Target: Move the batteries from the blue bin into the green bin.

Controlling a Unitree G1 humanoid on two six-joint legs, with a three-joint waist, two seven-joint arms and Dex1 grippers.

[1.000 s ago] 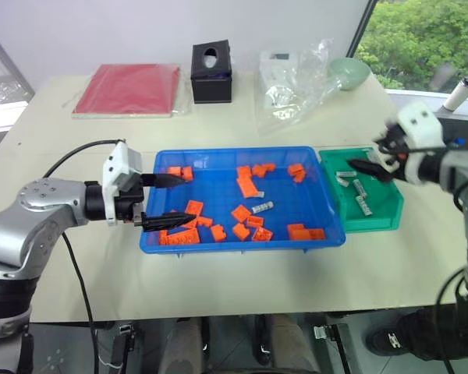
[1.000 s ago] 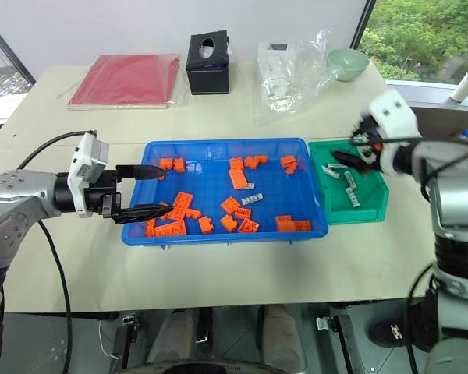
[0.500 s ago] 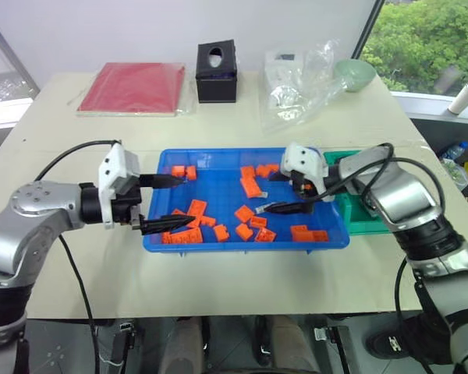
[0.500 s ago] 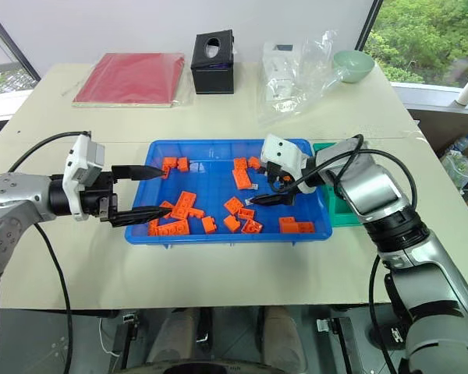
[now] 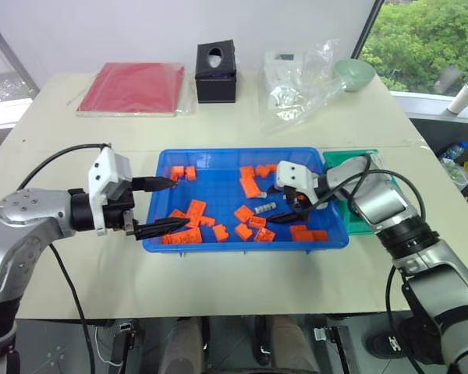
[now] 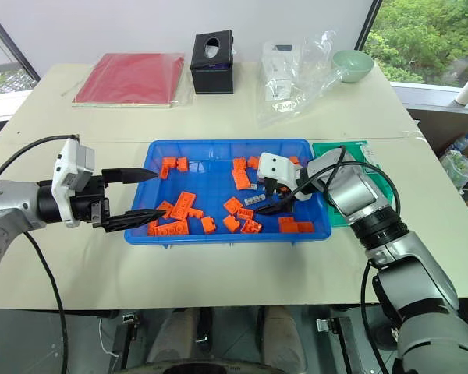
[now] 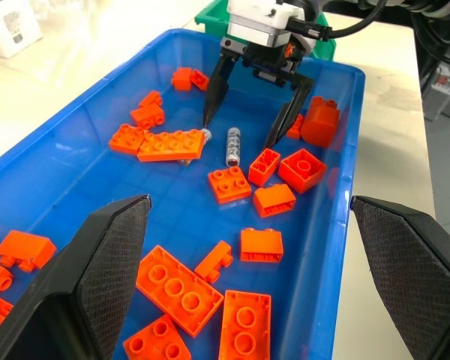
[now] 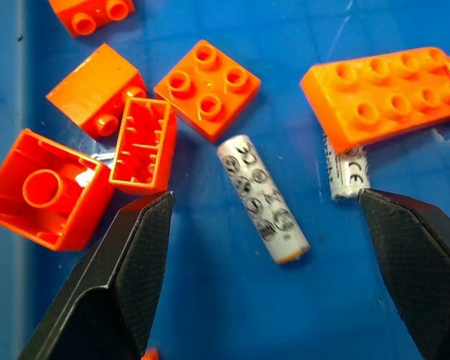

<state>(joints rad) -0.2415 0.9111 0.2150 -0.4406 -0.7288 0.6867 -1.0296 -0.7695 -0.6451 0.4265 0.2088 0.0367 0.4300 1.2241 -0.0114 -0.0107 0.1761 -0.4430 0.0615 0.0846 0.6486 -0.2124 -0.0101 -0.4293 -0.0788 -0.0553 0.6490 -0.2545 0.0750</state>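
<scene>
The blue bin [image 5: 242, 151] sits mid-table, strewn with orange bricks. One of the batteries [image 8: 262, 199] lies loose on its floor among them. A second battery [image 8: 347, 172] is half tucked under a long orange brick. My right gripper [image 7: 238, 135] hangs low inside the bin, open, one finger on each side of the loose battery [image 5: 264, 208] and touching nothing. At the bin's left end my left gripper [image 5: 165, 204] stands open and empty. The green bin [image 6: 351, 148] adjoins the blue bin's right end, partly hidden behind my right arm.
Several orange bricks [image 5: 191, 210] crowd the blue bin around the batteries. At the back of the table lie a red folder [image 5: 129, 88], a black tissue box [image 5: 216, 72], a clear plastic bag [image 5: 296, 82] and a pale green bowl [image 5: 355, 72].
My right gripper swung from over the green bin leftward and down into the blue bin, ending astride a battery. The left gripper stayed put. The camera view shifted slightly.
</scene>
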